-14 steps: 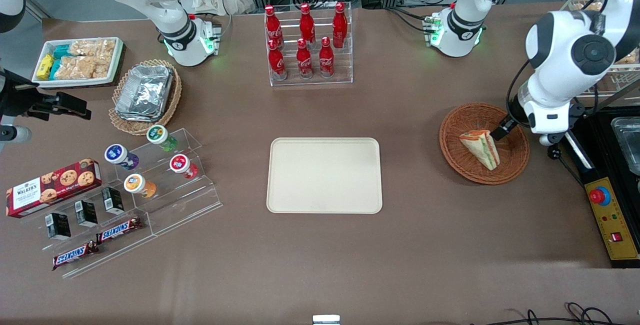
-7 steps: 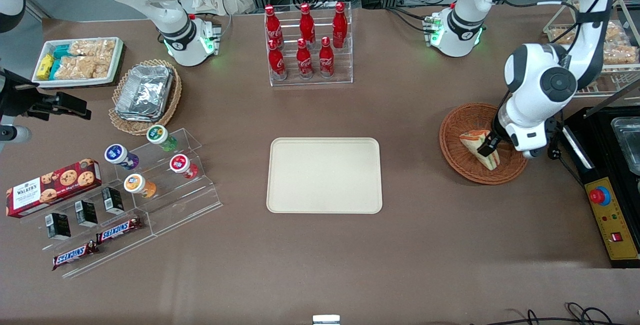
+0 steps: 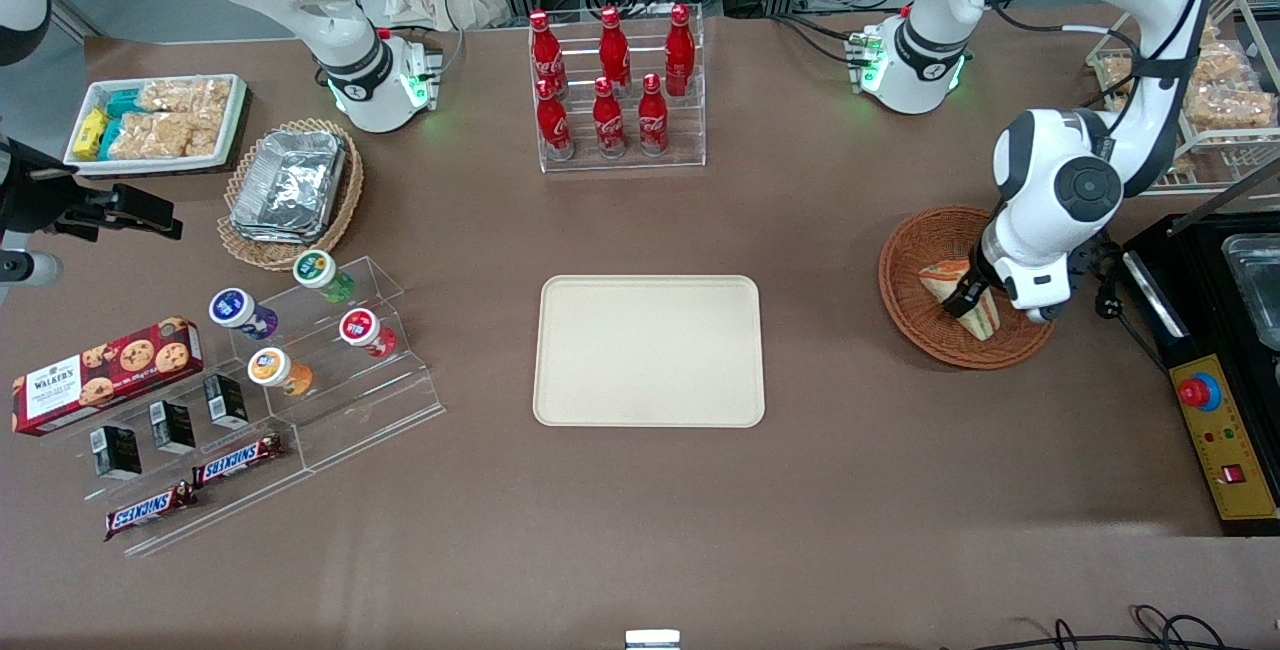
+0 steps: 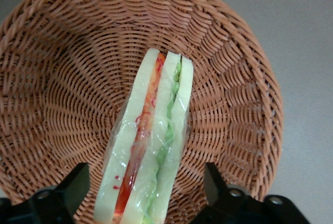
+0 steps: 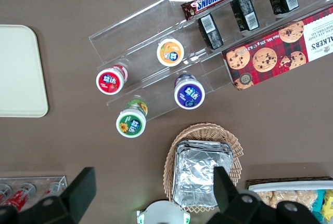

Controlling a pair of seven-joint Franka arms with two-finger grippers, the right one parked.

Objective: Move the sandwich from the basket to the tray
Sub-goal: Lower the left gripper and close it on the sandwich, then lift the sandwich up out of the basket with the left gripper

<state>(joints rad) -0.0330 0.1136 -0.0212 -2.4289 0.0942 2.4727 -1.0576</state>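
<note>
On the clear stepped rack toward the parked arm's end lies a red box of cookies marked WALKER'S, with three small black cartons just nearer the camera than it and two SNICKERS bars on the lowest step. Beside them four little tubs sit tipped on the rack, their lids purple, green, red and orange; I can't read the printing on them. Farther from the camera than the rack, a pale wicker basket of foil trays sits near a white tray of snack packets. In mid-table a clear stand holds six red Coca-Cola bottles, three in each row. The cream tray lies nearer the camera than the bottles. Toward the working arm's end, the sandwich lies in the reddish-brown basket: one wedge of pale bread standing on edge in clear wrap, a red-orange layer and a green layer showing. The gripper is down in the basket, its fingers spread either side of the wedge with a gap on both sides, not squeezing it.
</note>
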